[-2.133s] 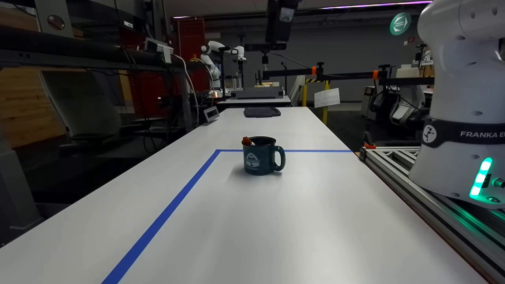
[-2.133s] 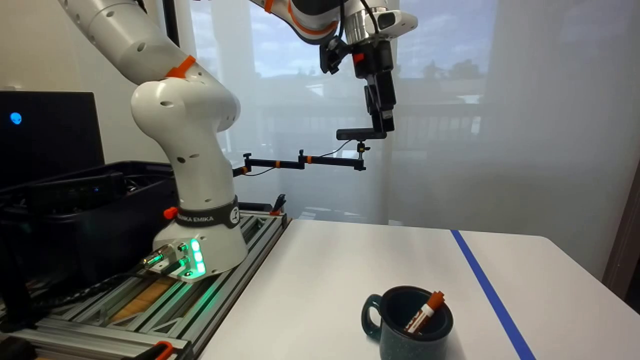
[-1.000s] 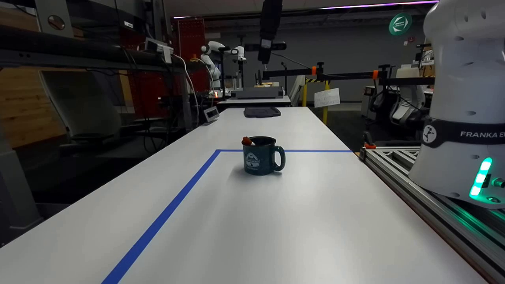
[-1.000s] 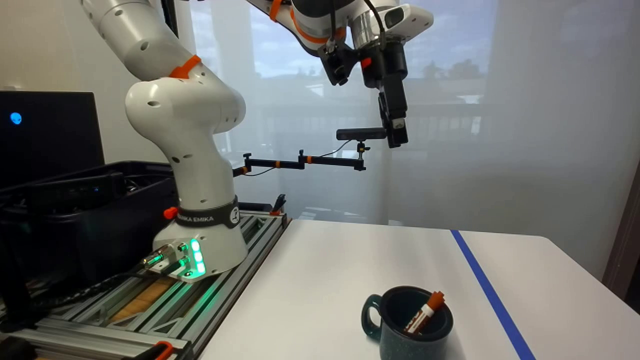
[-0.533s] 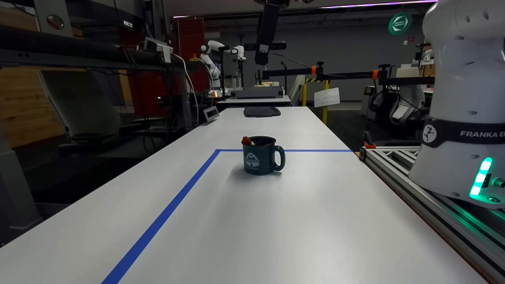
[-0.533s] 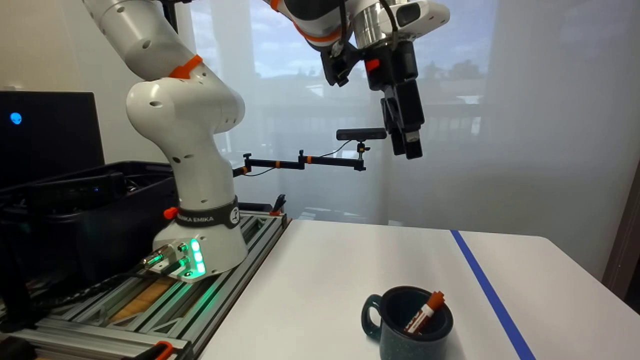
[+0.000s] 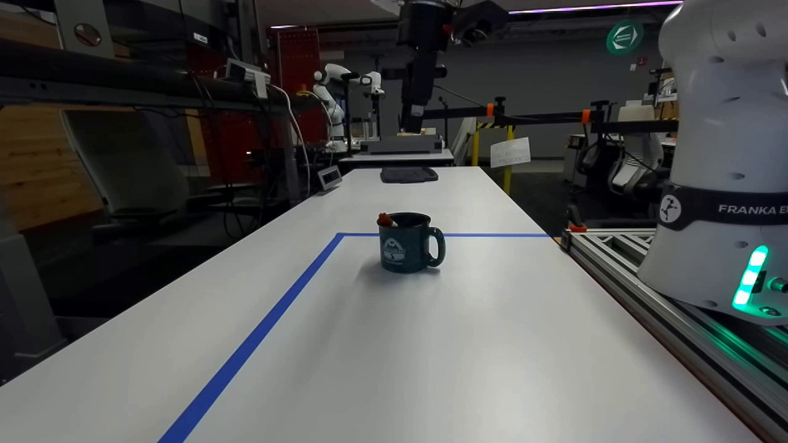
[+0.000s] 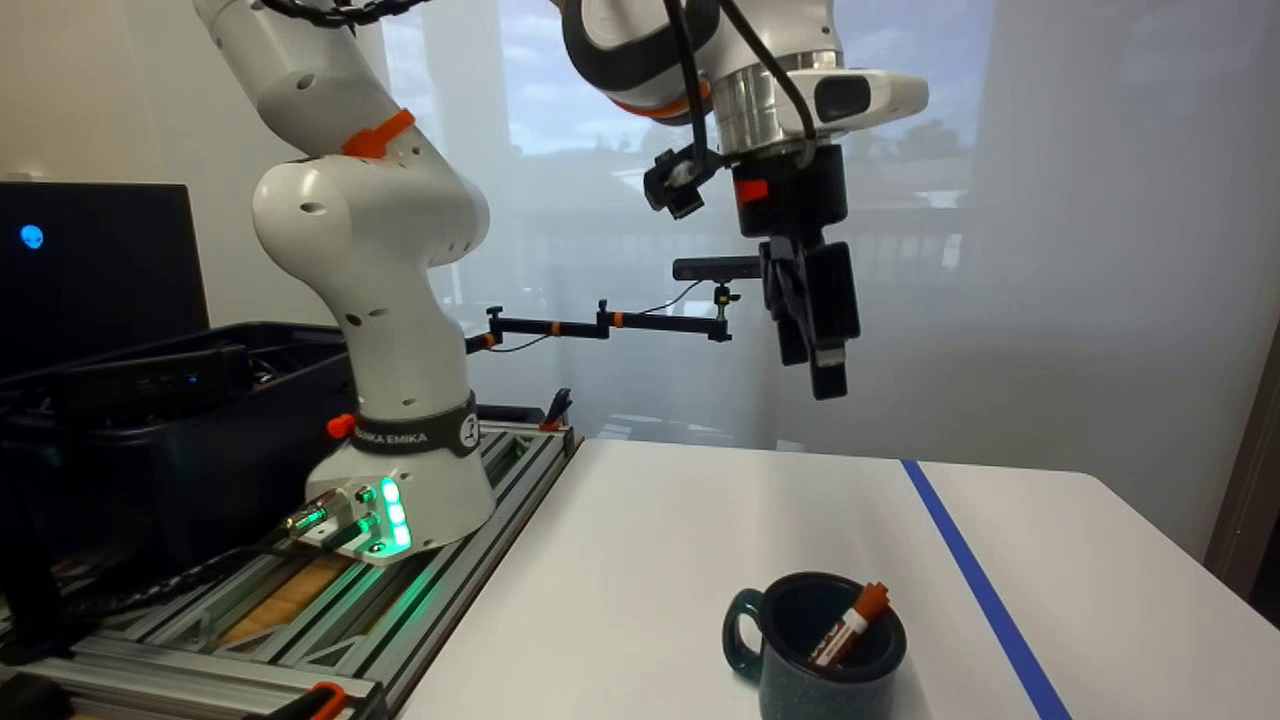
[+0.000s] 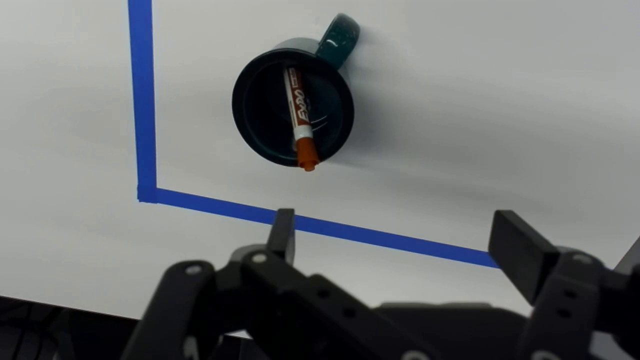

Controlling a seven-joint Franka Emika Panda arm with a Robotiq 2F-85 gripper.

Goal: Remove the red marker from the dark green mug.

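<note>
When viewed from the wrist, can see the red marker tilted inside the dark green mug, with the label end low toward twelve o'clock and the orange-red cap up across the rim between five and six. In an exterior view, can spot the same cap over the rim at about half past one, with the handle at nine. Also note the mug upright on the white tabletop, within the corner of the blue tape: in the wrist view, one strip at nine o'clock, another at six. Can place the gripper at about five o'clock from the mug in the wrist view, with its fingers spread wide apart, holding nothing, and with tape and tabletop visible between them. In both exterior views, find it pointing down at twelve o'clock, higher than the mug and well apart from it. Farther out, can follow the robot arm down to its base between nine and ten o'clock in an exterior view, near a black bin. In an exterior view, make out a flat black object at twelve o'clock, far along the tabletop, and a chair between nine and ten.
</note>
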